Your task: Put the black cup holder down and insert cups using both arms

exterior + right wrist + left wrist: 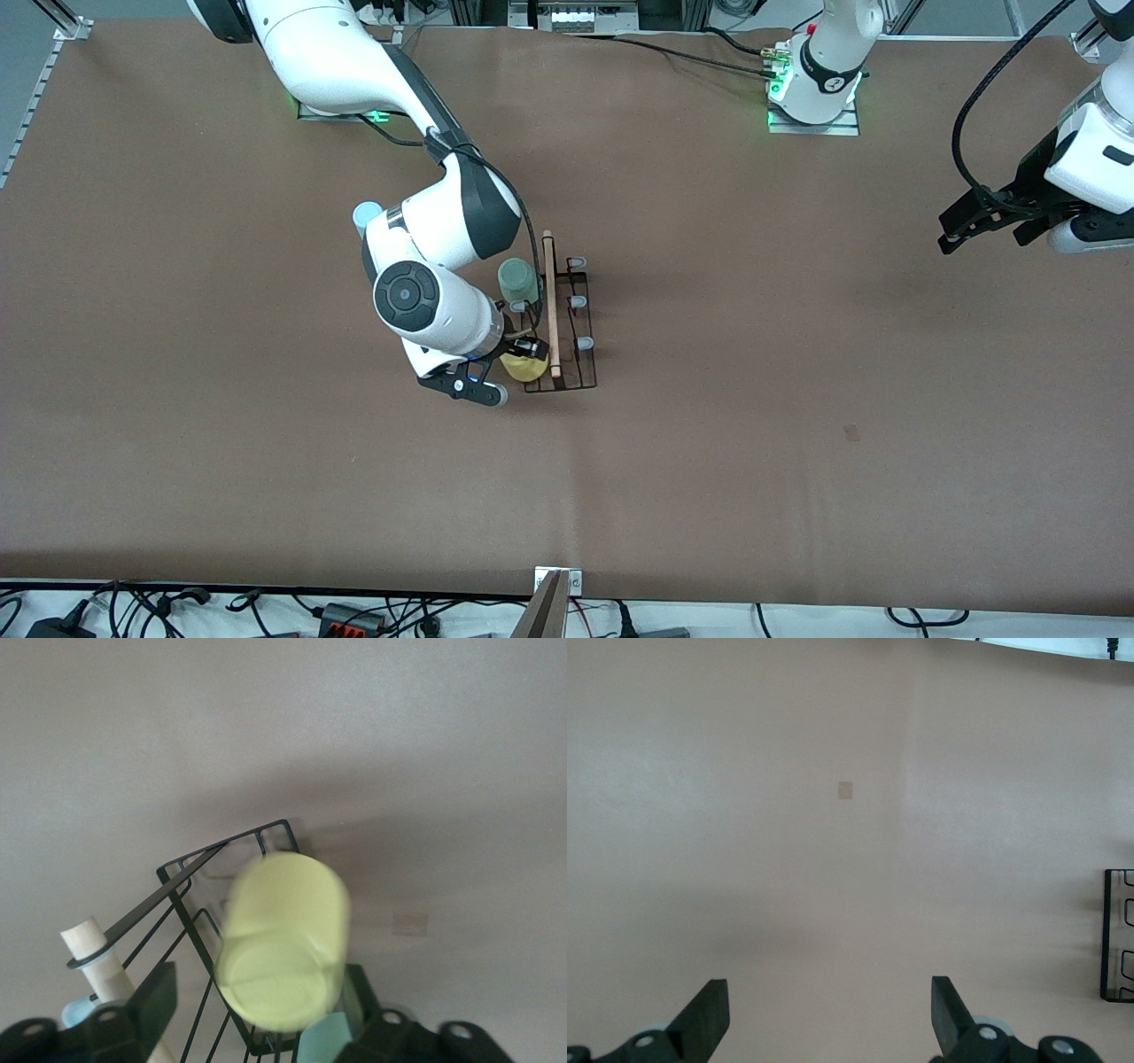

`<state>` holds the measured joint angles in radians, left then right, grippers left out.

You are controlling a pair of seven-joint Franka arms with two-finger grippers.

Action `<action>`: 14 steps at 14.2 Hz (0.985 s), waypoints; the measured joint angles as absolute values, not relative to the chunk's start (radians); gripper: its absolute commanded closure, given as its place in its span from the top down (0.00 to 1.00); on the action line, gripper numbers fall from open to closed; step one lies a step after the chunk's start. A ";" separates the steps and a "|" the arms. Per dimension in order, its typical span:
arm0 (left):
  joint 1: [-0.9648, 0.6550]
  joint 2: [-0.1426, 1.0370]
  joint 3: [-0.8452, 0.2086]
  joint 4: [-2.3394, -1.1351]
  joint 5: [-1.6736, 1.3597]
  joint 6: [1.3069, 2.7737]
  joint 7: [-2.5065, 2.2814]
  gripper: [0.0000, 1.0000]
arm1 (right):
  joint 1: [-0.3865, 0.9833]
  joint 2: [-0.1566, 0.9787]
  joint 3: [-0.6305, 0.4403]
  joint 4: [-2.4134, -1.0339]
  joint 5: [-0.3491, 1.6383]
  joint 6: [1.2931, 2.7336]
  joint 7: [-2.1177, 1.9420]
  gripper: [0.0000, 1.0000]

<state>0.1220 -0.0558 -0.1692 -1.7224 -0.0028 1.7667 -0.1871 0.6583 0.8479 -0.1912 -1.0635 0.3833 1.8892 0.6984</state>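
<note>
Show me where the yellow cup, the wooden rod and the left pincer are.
yellow cup (282,943): right wrist view, on its side wall.
wooden rod (550,301): front view, mid-length.
left pincer (830,1019): left wrist view, midway between fingertips.

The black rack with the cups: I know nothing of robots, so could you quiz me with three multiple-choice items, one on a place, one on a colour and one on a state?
1. Where on the black cup holder is the yellow cup?
A. At the end nearer to the front camera
B. At the end farther from it
C. Off it, by the left arm's base

2. What colour is the holder's rod handle?
A. Red
B. Light wood
C. Blue

3. How is the left gripper?
A. Shut on a cup
B. Shut on the holder
C. Open and empty

Answers:
1 A, it sits lowest in the front view, at the right gripper.
2 B, the rod is pale tan.
3 C, its fingers stand apart over the bare table.
</note>
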 measured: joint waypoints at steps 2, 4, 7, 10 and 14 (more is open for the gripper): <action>0.122 -0.056 -0.169 -1.722 -0.003 1.767 -0.187 1.00 | 0.654 0.840 -0.205 -1.057 0.383 1.875 0.700 1.00; 0.122 -0.056 -0.169 -1.722 -0.003 1.767 -0.187 1.00 | 0.648 0.812 -0.244 -1.048 0.382 1.821 0.700 1.00; 0.122 -0.055 -0.169 -1.722 -0.003 1.767 -0.187 1.00 | 0.641 0.728 -0.337 -1.041 0.354 1.718 0.647 1.00; 0.122 -0.055 -0.169 -1.722 -0.003 1.767 -0.187 1.00 | 0.625 0.652 -0.442 -1.041 0.334 1.608 0.505 1.00; 0.123 -0.055 -0.169 -1.722 -0.003 1.767 -0.187 1.00 | 0.596 0.601 -0.552 -1.042 0.332 1.522 0.352 1.00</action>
